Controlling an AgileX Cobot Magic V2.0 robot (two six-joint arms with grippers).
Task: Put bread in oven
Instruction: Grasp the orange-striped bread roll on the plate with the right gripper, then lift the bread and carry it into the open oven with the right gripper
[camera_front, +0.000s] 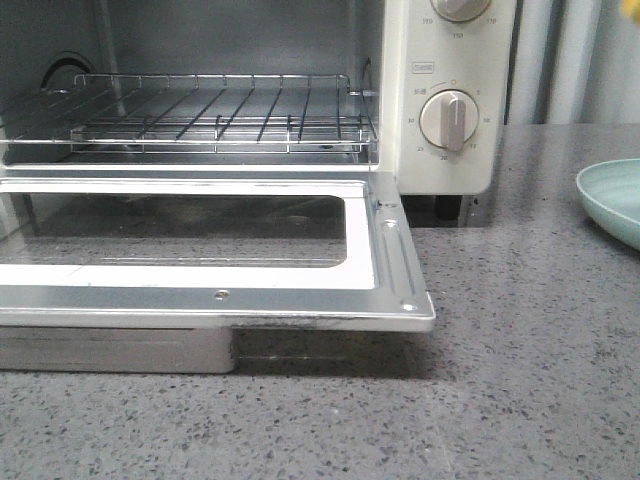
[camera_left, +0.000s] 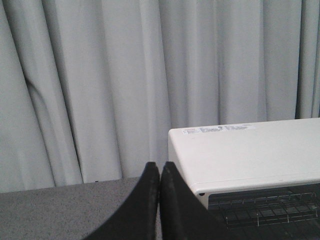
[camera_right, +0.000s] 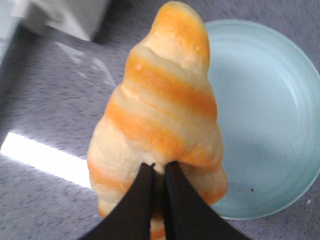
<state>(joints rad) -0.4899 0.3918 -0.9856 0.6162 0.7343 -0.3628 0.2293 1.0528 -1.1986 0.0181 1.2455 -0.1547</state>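
The oven (camera_front: 250, 150) stands with its door (camera_front: 215, 250) dropped flat toward the viewer, so the mouth is open across its whole width. Above the wire rack (camera_front: 220, 115) there is open room up to the cavity roof; nothing lies on the bars. The lowered door juts out over the desk (camera_front: 520, 400) and blocks a low approach from 6 o'clock. At 3 o'clock of the oven the dial panel (camera_front: 450, 100) closes that side. Farther toward 3 o'clock a pale green plate (camera_front: 615, 200) sits on the desk, with bare desk between it and the door.
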